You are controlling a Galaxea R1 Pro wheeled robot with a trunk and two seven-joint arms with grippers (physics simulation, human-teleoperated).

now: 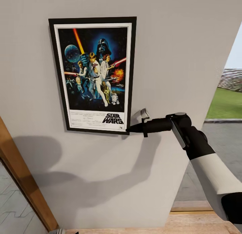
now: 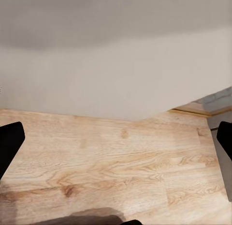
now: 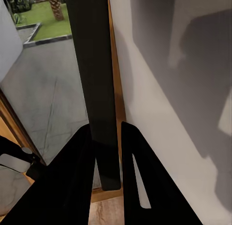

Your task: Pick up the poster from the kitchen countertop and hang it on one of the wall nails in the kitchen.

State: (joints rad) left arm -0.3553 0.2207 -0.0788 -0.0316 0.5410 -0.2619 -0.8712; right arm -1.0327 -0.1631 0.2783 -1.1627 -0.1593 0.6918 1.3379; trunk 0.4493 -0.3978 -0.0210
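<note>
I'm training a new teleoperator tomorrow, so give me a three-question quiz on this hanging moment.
1. True or false: the black-framed upright Star Wars poster lies flat on the pale wooden floor.
2. Which corner of the poster does the right tool pinch? A) upper left B) lower right C) upper right
3. Fill in: the left tool is ____ and holds nothing.

Key: 1 false, it is up against the grey wall; 2 B; 3 open.

The poster (image 1: 94,74) hides its nail; left tool (image 2: 116,142) fingers cropped (both edges).
</note>
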